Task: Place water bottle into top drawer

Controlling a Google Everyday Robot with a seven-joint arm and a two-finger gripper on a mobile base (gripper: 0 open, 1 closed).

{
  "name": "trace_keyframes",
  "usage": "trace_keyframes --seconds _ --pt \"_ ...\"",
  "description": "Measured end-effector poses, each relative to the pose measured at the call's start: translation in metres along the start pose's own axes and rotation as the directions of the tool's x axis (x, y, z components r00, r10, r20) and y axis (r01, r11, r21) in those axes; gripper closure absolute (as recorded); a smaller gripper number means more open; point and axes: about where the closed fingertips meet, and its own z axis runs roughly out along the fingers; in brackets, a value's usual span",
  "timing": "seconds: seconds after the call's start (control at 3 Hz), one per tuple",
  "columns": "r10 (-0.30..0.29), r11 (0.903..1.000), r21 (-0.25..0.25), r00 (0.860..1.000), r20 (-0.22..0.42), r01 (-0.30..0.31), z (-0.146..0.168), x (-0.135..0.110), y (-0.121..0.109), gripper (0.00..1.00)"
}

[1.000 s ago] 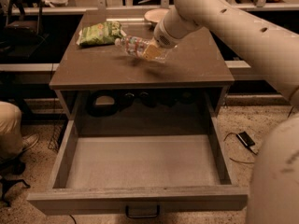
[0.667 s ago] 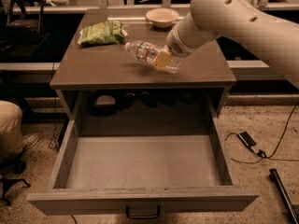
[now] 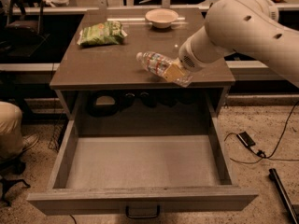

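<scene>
Swings in from the upper right on a thick white arm, now lower and closer to the front edge of the tabletop than 0.7 seconds earlier. Brings the water bottle along: over the tabletop's middle before, now at the front edge, right of centre, just behind the open top drawer and not yet in it. Grips the bottle's lower half in the end effector, closed on the clear plastic, white cap pointing left and slightly up, bottle almost on its side. Unclear: just above the tabletop or brushing it.

Leaves the top drawer as before, pulled far out toward the camera, flat pale grey floor in plain sight from wall to wall, dark metal handle on the front. Leaves in place, too, a green snack bag at the tabletop's rear left and a pale bowl at rear centre, contents impossible to make out.

Behind the drawer, in the shadowed recess under the tabletop: dark shapes, too dim to name. At the left edge: a khaki-clad leg. On the speckled floor at right: a black cable with a small dark device.
</scene>
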Motion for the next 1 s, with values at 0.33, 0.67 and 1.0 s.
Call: trace_keyframes --seconds 0.33,0.67,1.0 --pt "-0.067 0.9964 -0.050 0.998 0.019 0.067 -0.017 0.006 0.022 1.00" --pt "-0.150 0.9783 -0.136 0.987 0.055 0.156 -0.041 0.023 0.062 1.00" --pt "-0.274 0.9296 -0.239 0.960 0.063 0.281 -0.043 0.049 0.104 1.00"
